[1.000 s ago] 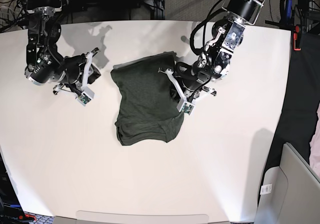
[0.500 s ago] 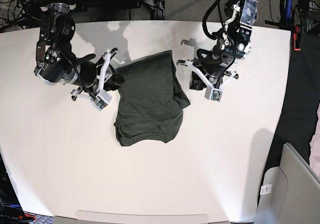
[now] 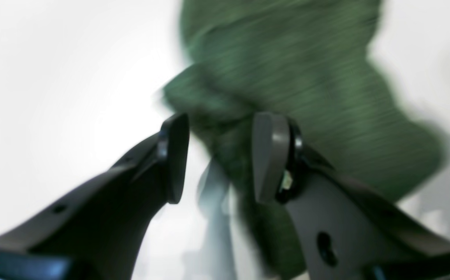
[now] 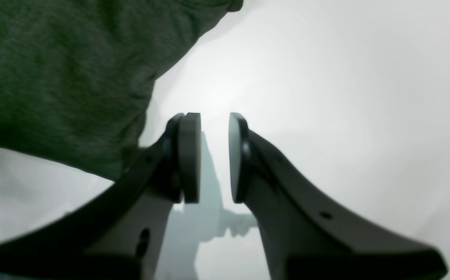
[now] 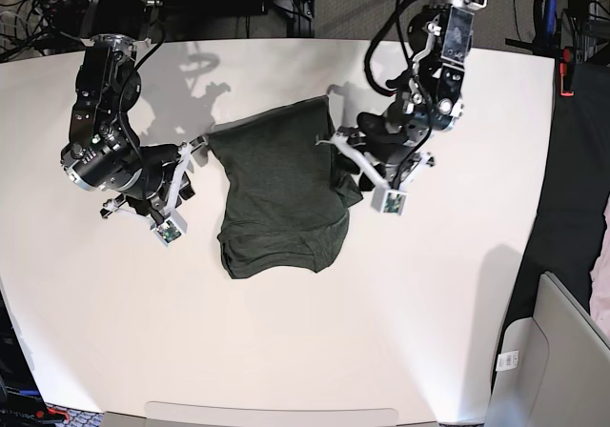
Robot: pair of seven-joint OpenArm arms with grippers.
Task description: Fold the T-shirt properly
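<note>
- Down at the near edge, the white table [image 5: 286,351] is one wide bare stretch, so that's where the open room is. Off its near right corner stands a grey panel [image 5: 558,351] with a small label on it. I can't tell what it is.
- Mid-table lies the T-shirt [image 5: 281,193], dark olive green and folded into a rough upright rectangle. Its rounded bottom edge faces the near side, and a loose flap sticks out on the base view's right. It sits well clear of every table edge.
- The right gripper [image 4: 214,155] hangs well above bare table just beside the shirt's edge. Its pads are only a narrow gap apart and nothing is between them.
- The left gripper [image 3: 219,155] has its jaws spread noticeably wider. That wrist view is blurry, but the gap looks empty, with green fabric right behind the pads.
- Versus half a second ago, the right gripper has backed off. It was up against the shirt's far left corner and is now nearer and clear of the cloth.
- The left gripper did the opposite. It was out over bare table to the side and is now in at the shirt's flap side. The shirt itself has barely shifted.
- At the far edge, the table ends in dark cables and frame.
</note>
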